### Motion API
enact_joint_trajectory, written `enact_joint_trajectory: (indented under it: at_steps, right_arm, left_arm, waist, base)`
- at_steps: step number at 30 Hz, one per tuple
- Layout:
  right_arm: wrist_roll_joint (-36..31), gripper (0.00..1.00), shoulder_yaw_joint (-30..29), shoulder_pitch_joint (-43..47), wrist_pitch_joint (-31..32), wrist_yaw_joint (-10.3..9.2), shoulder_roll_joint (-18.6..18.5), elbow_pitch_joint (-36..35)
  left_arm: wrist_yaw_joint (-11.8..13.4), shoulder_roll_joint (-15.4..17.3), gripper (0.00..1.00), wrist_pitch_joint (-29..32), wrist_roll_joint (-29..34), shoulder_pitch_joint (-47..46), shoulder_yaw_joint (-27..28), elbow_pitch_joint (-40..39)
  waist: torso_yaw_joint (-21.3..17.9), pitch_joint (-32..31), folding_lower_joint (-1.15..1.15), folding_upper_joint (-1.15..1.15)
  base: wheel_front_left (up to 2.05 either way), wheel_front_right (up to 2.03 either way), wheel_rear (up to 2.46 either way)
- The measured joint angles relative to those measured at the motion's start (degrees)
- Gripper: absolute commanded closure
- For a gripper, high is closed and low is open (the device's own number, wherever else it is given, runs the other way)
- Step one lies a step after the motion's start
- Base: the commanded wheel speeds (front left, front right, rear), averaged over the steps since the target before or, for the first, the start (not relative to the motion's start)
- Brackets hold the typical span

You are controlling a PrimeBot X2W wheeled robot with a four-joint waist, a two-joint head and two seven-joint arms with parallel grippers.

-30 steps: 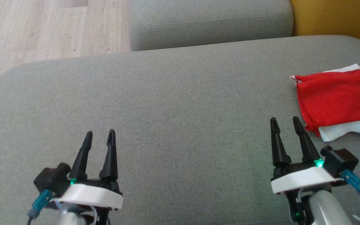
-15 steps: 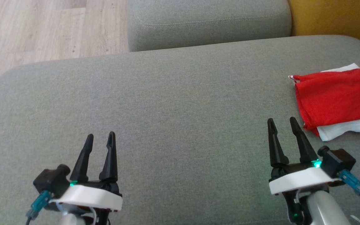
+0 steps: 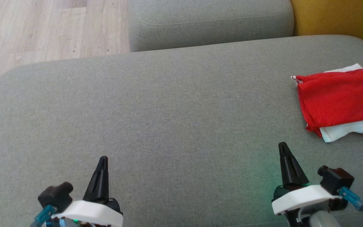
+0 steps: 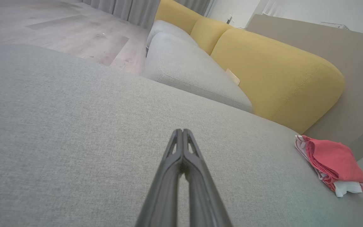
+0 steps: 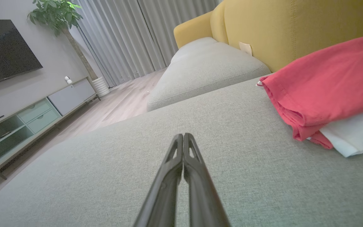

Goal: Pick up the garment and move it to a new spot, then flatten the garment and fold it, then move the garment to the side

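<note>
We saw the garment (image 3: 339,97), a red piece folded together with a white layer, lying at the far right end of the wide grey sofa cushion (image 3: 169,110), close to that edge, with white cloth sticking out under its near side and behind its far corner. Neither gripper touched it. In the head view the left gripper (image 3: 102,160) sat low at the lower left, well apart from the garment, and showed a single dark point. From the left wrist we saw its fingers (image 4: 169,176) pressed together with nothing between them, the tips above bare grey fabric. The right gripper (image 3: 283,146) sat at the lower right, near the garment but clear of it, on the side towards the robot and a little to the left. Its fingers (image 5: 165,189) were likewise pressed together and empty, aimed along the cushion with the garment off to their right. Beyond the big cushion we saw a second grey cushion (image 3: 210,22), a yellow backrest (image 3: 336,15) behind it, and pale wooden floor (image 3: 43,31) to the left. The right wrist view also took in grey curtains (image 5: 121,37), a potted plant (image 5: 55,14), a dark screen (image 5: 5,47) and a low cabinet (image 5: 27,116).
</note>
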Motion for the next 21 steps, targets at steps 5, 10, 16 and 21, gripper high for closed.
enact_joint_trajectory:
  at_steps: [5, 10, 16, 21]
  right_arm:
    - [3.1, 1.0, -0.3, 0.0, 0.6, 0.0, 0.0, -0.2]
    - [6.2, 1.0, -0.9, 0.0, 1.4, 0.0, 0.0, -0.3]
    - [9.9, 1.0, -1.4, 0.0, 2.1, 0.0, 0.0, -0.6]
    - [13.0, 1.0, -1.9, 0.0, 2.9, 0.0, -0.1, -0.6]
  left_arm:
    - [0.0, 0.0, 1.0, 0.8, -2.9, -0.1, 0.1, 0.1]
    - [-0.1, 0.1, 1.0, 1.5, -5.7, -0.3, 0.4, 0.4]
    - [-0.4, 0.1, 1.0, 2.4, -9.1, -0.8, 1.0, 0.7]
    - [-0.5, 0.2, 1.0, 3.0, -11.9, -1.3, 1.8, 0.8]
  waist:
    - [0.1, 0.0, 0.0, 0.0]
    - [0.1, 0.0, 0.0, 0.0]
    - [0.2, 0.1, 0.0, 0.0]
    - [0.2, 0.1, 0.0, 0.0]
  base:
    - [0.0, 0.0, 0.0]
    - [0.0, 0.0, 0.0]
    - [0.0, 0.0, 0.0]
    - [0.0, 0.0, 0.0]
